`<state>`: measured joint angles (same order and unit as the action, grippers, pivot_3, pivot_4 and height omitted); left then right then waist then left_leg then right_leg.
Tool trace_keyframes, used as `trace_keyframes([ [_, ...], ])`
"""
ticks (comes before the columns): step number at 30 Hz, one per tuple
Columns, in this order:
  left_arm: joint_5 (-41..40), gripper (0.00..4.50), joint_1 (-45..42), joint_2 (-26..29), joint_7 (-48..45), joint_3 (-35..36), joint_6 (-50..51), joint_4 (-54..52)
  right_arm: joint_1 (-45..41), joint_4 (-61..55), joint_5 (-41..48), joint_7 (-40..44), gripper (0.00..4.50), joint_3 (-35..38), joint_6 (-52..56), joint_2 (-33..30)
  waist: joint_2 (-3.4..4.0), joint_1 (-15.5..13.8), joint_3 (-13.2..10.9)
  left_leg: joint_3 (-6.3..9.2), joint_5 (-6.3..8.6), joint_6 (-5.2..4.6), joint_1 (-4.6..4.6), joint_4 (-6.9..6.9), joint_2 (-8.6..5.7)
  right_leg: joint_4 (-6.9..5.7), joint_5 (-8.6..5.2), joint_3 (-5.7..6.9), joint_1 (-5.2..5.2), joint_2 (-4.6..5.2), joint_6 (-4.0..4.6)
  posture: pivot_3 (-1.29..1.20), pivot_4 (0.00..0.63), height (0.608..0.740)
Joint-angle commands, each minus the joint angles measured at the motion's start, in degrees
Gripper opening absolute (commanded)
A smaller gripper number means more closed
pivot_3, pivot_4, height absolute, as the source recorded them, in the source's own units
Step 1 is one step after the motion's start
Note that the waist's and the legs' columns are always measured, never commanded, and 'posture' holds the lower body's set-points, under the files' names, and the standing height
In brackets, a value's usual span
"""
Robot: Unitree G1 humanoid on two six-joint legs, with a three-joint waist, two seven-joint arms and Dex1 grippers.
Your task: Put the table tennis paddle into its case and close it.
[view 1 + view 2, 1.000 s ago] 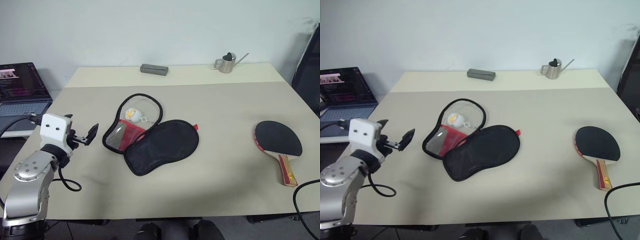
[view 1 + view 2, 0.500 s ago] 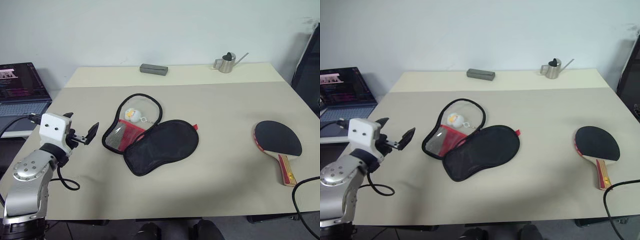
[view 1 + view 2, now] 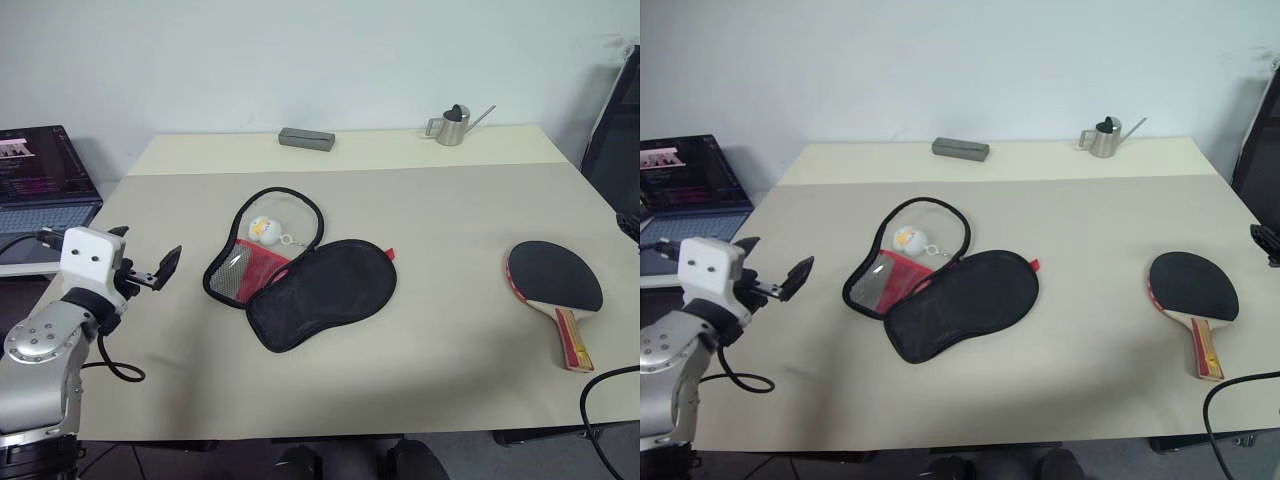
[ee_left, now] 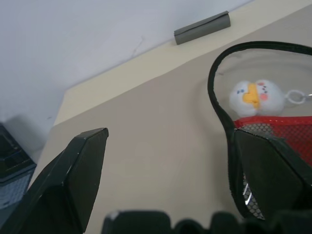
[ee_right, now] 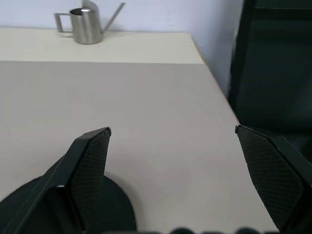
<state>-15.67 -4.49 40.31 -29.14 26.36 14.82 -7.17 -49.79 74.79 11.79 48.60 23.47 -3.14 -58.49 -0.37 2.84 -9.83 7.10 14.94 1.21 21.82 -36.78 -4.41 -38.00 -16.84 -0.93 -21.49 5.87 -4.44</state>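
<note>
The table tennis paddle (image 3: 555, 279) lies flat at the table's right, black face up, its striped handle toward the front edge. The case (image 3: 318, 291) lies unzipped in the middle of the table, its black flap folded toward the front. Its red mesh panel (image 3: 250, 270) and white ball charm (image 3: 263, 228) lie inside the zip rim. My left gripper (image 3: 140, 254) hovers open and empty to the left of the case. My right gripper (image 5: 173, 130) is open and empty at the table's right edge, with the paddle's face (image 5: 114, 209) just below and beside it.
A grey block (image 3: 307, 138) and a small metal watering can (image 3: 455, 127) stand along the table's far edge. A laptop (image 3: 40, 170) sits off the left side. A dark chair (image 5: 273, 63) stands past the right edge. A black cable (image 3: 608, 398) loops at the front right.
My left gripper has drifted left, a little farther from the case. A black tip of my right gripper has come into view at the right edge. Paddle and case lie unmoved.
</note>
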Motion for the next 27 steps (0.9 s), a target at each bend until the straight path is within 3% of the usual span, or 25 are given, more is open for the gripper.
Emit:
trace_keyframes([
  [1,-2.9,4.50,0.8,1.5,-2.6,3.3,-0.4,-1.3,0.1,-3.8,1.9,4.3,4.48,0.8,-0.1,-0.1,0.00,0.0,0.0,0.01,0.00,0.00,0.00,0.00,0.00,0.00,0.00,0.00,0.00,0.00,0.00,0.00,0.150,0.740],
  [9,-6.8,4.50,1.2,4.3,-8.7,3.7,1.9,-1.8,0.1,-10.8,5.1,15.1,4.48,-0.5,5.3,2.4,0.01,0.0,0.0,0.11,0.05,-0.06,0.00,-0.05,0.02,-0.02,0.02,0.02,0.00,-0.01,0.01,0.00,0.150,0.740],
  [15,-11.0,4.50,-1.9,6.4,-13.0,2.3,5.1,-3.0,5.7,-28.9,6.4,20.0,4.48,-5.4,13.7,6.8,0.00,-0.1,0.0,0.19,0.04,-0.03,0.02,-0.08,0.04,-0.04,0.03,0.04,-0.03,-0.03,0.01,0.00,0.150,0.740],
  [23,-15.8,4.50,-4.4,8.8,-20.1,-0.8,10.2,-3.8,15.8,-61.4,12.9,12.9,4.48,-9.4,31.9,14.6,0.01,-0.4,0.0,0.24,0.01,0.09,0.18,-0.11,0.05,-0.11,0.04,0.02,-0.25,-0.03,0.01,0.00,0.150,0.740],
  [27,-19.0,4.50,-3.8,11.2,-25.1,-1.2,13.5,-4.7,17.4,-71.3,16.4,10.2,4.48,-12.5,43.0,15.9,0.00,-0.4,0.0,0.28,0.03,0.09,0.19,-0.10,0.08,-0.12,0.04,0.01,-0.30,-0.06,0.03,0.00,0.150,0.740],
])
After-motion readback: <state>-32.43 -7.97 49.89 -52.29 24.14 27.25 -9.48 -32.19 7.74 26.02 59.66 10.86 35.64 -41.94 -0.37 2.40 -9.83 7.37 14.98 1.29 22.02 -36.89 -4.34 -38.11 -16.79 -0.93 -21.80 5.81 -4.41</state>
